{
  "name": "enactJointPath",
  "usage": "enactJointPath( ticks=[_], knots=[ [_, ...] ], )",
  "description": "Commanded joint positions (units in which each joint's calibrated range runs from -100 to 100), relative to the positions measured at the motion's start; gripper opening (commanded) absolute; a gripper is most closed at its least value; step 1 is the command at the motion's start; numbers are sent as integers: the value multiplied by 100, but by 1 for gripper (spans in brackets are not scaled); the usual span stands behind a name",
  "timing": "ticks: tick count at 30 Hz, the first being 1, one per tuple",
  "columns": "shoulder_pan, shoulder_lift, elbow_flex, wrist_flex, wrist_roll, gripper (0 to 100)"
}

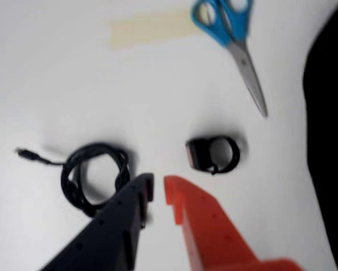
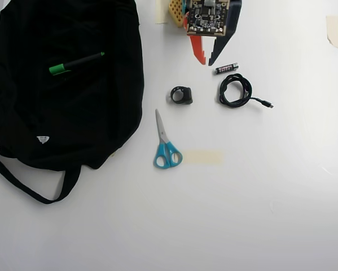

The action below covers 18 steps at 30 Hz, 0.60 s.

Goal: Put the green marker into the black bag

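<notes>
White logo [image 2: 42, 139], unreadable battery [image 2: 227, 68] label

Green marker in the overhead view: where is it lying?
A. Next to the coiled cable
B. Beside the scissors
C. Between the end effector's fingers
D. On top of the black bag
D: the green marker lies on the black bag, far from the empty end effector.

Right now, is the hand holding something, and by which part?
Nothing is held. The hand is closed and empty above the table; the green marker lies on the black bag.
</notes>
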Motion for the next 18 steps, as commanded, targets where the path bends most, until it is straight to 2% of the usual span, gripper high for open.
enactJointPath(
  ticks=[1, 11, 18],
  knots=[
    [-281, -875, 1067, -647, 25, 2],
    [-512, -2659, 4274, -2534, 30, 2],
    [-445, -4028, 6188, -3205, 30, 2]
  ],
)
